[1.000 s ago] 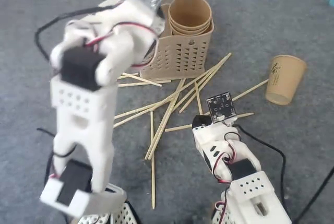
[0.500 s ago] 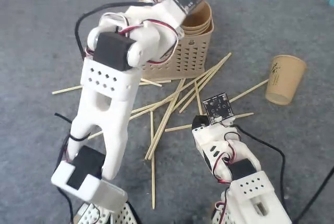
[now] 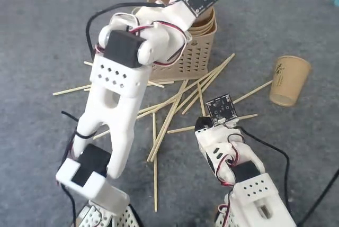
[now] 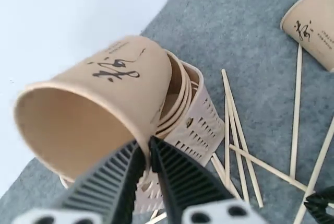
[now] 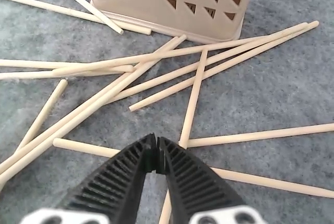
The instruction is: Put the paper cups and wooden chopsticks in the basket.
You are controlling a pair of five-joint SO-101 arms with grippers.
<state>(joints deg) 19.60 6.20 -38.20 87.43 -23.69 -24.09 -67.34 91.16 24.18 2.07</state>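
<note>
Brown paper cup, tipped sideways, rim pinched by left fingers by basket, right fingers closed over chopsticks.

Grey table with basket, scattered chopsticks, several paper cups

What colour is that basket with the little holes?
Pale beige basket, clearest in the right wrist view.
</note>
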